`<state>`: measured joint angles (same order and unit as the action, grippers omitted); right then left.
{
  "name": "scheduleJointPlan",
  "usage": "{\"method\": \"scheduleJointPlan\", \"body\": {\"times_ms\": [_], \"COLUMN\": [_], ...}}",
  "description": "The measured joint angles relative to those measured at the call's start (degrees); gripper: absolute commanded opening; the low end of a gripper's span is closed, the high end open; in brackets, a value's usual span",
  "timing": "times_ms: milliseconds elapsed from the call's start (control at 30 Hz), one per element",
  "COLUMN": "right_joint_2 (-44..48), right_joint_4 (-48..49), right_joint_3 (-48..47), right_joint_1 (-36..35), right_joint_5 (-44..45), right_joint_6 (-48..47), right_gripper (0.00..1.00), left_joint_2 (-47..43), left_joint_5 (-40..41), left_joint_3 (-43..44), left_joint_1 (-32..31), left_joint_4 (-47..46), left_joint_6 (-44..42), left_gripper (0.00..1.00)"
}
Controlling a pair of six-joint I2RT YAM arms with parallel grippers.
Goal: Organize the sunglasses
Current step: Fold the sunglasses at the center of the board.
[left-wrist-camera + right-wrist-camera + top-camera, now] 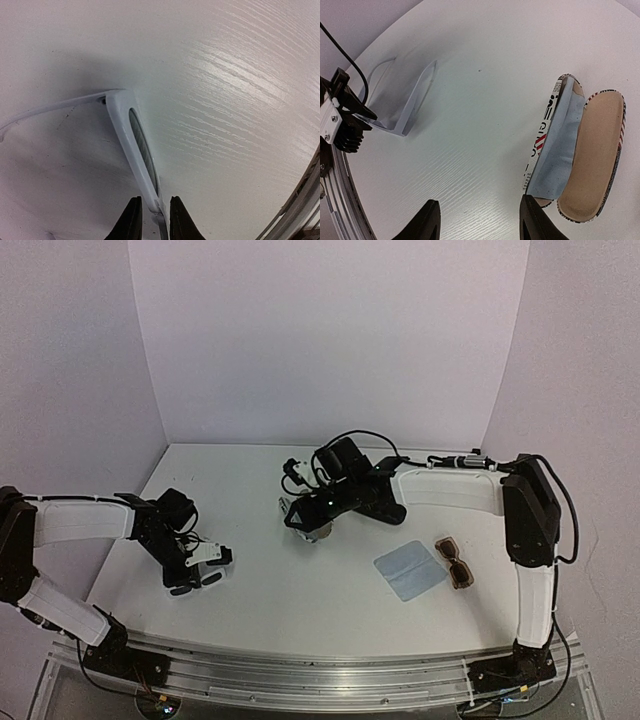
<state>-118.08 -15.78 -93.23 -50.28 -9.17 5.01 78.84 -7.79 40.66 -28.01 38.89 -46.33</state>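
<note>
The white sunglasses [198, 582] lie at the near left of the table, and their chunky frame [131, 137] runs in between the fingertips of my left gripper [154, 220]. Its jaws stand narrow and close round the frame's front. In the right wrist view the same white sunglasses [406, 107] show at the left. The brown sunglasses [455, 562] lie folded at the right. My right gripper [480, 220] hovers open over bare table at the centre, holding nothing.
A stripe-patterned case [594, 155] lies open just right of my right gripper, with a light-blue cloth [555, 155] draped in it. Another light-blue cloth [410, 570] lies beside the brown sunglasses. The metal rail [300, 210] runs along the near table edge.
</note>
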Motion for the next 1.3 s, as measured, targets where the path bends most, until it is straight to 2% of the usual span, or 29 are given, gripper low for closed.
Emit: {"method": "scheduleJointPlan", "body": {"times_ms": [267,500,567,733,867,1033,1300], "right_joint_2": [0.00,0.00,0.00,-1.48,-5.25,-8.61,-10.49], "right_joint_4": [0.27,0.29,0.29,0.39,1.34,-0.14,-1.53], "right_joint_3": [0.00,0.00,-0.02,-2.30,-4.67,-4.95,-11.63], "right_joint_1": [0.00,0.00,0.00,0.00,-0.53,-2.06,-3.22], "right_joint_5": [-0.08,-0.08,-0.09,-1.68,-2.70,-1.19,-0.98], "right_joint_6": [0.89,1.59,2.91,12.43,20.36,25.66,26.52], "right_gripper": [0.50,0.49,0.43,0.16,0.02,0.00,0.00], "left_joint_2": [0.34,0.34,0.34,0.49,1.31,3.04,6.14], "left_joint_5": [0.01,-1.13,-2.30,-5.62,-6.10,-7.00,-6.81], "left_joint_3": [-0.20,0.48,1.65,9.10,14.53,17.51,20.88], "left_joint_1": [0.00,0.00,0.00,-0.62,-4.49,-10.40,-14.54], "left_joint_4": [-0.62,0.11,1.79,6.10,6.69,7.97,8.79], "left_joint_6": [-1.93,-4.36,-5.28,-7.38,-8.31,-9.19,-12.39], "left_gripper": [0.01,0.00,0.00,0.00,0.00,0.00,0.00]}}
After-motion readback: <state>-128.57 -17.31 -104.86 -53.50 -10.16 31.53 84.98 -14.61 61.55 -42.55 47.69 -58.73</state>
